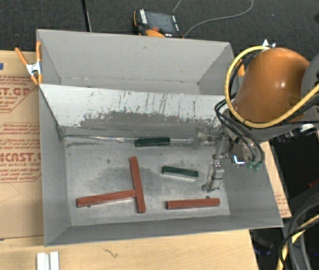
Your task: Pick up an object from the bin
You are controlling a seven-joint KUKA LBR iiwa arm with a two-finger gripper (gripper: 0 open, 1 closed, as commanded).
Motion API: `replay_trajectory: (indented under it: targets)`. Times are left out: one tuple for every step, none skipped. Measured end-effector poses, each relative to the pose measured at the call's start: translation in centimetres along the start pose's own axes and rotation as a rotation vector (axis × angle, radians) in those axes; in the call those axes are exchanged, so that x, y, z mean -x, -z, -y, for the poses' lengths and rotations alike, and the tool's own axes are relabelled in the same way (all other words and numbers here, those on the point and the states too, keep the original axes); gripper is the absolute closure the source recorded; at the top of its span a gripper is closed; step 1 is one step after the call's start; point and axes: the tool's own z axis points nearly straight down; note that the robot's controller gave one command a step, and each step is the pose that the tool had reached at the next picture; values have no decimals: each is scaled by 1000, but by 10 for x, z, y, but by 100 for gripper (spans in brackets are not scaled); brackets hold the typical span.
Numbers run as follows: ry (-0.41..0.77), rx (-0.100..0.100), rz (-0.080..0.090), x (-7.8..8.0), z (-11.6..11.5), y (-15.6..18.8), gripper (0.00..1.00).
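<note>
Pincer (211, 185) beside red-brown bar (193, 203), dark green block (179, 172) close left

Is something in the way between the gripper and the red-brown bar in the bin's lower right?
Nothing visible. The gripper hangs close above the right end of the red-brown bar; the dark green block lies to its left, out of the way.

Grey bin (148, 61), three reddish-brown bars (137, 184), two dark green bars (180, 172), orange wrist cover (272, 86)
</note>
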Motion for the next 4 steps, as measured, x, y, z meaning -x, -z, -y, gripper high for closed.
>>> replay_trajectory:
  targets:
    - [3,1,-10,-9,-5,-161,0]
    - [3,0,-3,-7,-5,-157,100]
    - [12,-2,7,-2,21,-57,100]
    - [13,-1,6,23,18,-16,100]
